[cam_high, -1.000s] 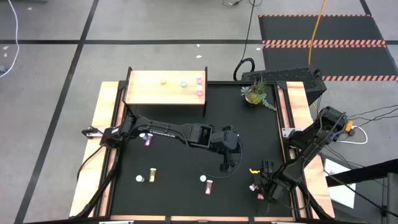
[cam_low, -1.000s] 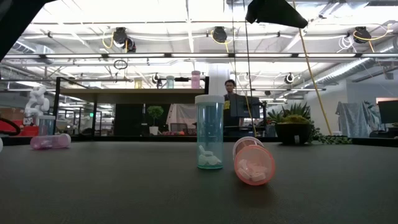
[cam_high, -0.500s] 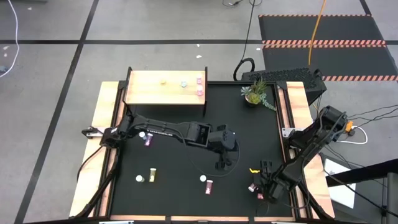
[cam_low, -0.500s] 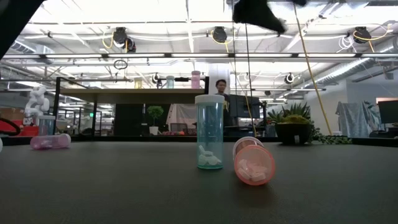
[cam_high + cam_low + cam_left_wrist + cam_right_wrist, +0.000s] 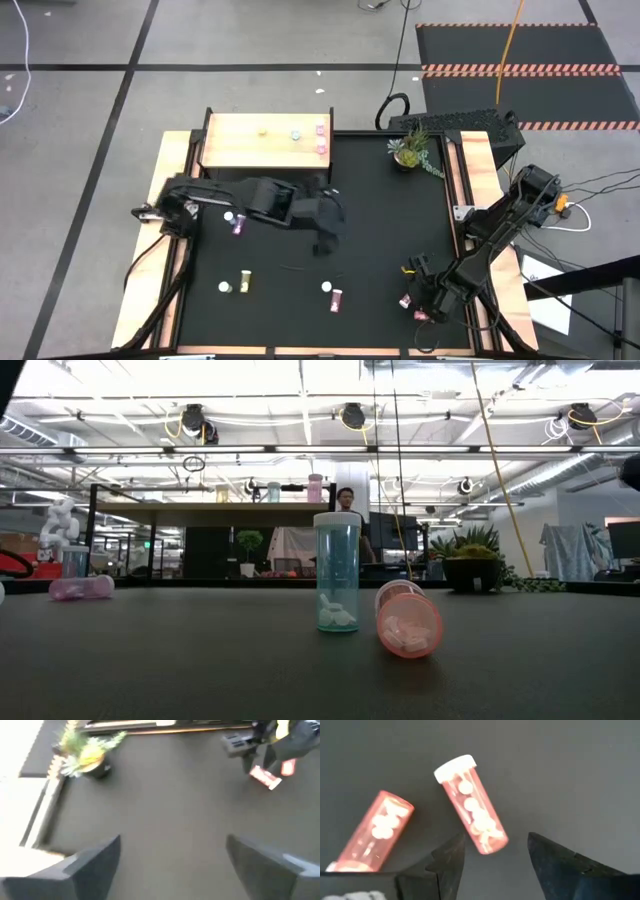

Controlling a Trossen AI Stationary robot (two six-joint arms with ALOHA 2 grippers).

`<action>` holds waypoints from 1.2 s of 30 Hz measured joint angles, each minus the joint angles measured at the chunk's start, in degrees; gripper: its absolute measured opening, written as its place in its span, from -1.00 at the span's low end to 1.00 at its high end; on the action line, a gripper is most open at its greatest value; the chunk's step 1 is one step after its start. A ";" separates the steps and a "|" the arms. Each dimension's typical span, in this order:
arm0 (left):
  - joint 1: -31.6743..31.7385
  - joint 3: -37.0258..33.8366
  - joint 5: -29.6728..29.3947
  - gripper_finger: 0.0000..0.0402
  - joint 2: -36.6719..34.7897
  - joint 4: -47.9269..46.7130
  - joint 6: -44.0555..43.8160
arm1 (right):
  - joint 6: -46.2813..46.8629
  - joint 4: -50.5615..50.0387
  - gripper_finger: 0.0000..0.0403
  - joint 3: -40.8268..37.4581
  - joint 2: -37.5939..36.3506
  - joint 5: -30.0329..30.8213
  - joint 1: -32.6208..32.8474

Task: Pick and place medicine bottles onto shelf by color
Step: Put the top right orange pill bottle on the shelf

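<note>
Two red medicine bottles lie on the black table near its front right corner: one with a white cap point(image 5: 470, 805) and one beside it point(image 5: 377, 827). My right gripper point(image 5: 495, 844) hangs over them, open. Its fingers stand on either side of the capped bottle's bottom end without touching it. My left gripper point(image 5: 325, 238) hangs open and empty above the table's middle. The shelf point(image 5: 240, 150) stands at the far left with a yellow, a blue and two pink bottles on it. A teal bottle point(image 5: 337, 570) stands upright beside a lying pink one point(image 5: 405, 622).
More bottles lie on the table: a pink one point(image 5: 237, 225) at the left and a yellow one point(image 5: 244, 282) near the front. A potted plant point(image 5: 408, 150) stands at the far right. Wooden rails point(image 5: 480, 170) line both sides. A person stands in the room beyond.
My left gripper has risen and drawn back from the table's middle toward its left and far side, staying open and empty. It has left the top of the low view. The bottles have not moved.
</note>
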 joint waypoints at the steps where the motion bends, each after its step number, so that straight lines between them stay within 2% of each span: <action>1: -0.45 0.00 -1.93 0.79 -1.58 -2.97 -1.37 | -0.61 0.02 0.03 0.00 0.00 -0.14 -0.36; 5: -1.23 0.00 -8.23 0.79 -8.45 -9.57 -8.32 | -3.32 1.02 0.01 0.00 -0.04 -0.14 -0.87; 12: -3.51 0.03 -18.28 0.79 -18.13 -11.09 -17.51 | -6.30 6.45 0.00 -2.05 -0.07 -3.01 -1.58; 14: -4.68 0.04 -19.80 0.79 -18.75 -11.06 -18.89 | -5.93 7.40 0.00 -3.30 -0.04 -4.62 -1.96; 25: -10.02 -0.02 -25.00 0.79 -18.84 -13.15 -24.04 | -6.56 9.68 -0.03 -3.76 -0.04 -4.71 -2.24; 36: -11.60 -0.04 -25.57 0.79 -18.32 -13.05 -26.97 | -7.24 9.68 -0.44 -3.74 -0.07 -6.24 -2.26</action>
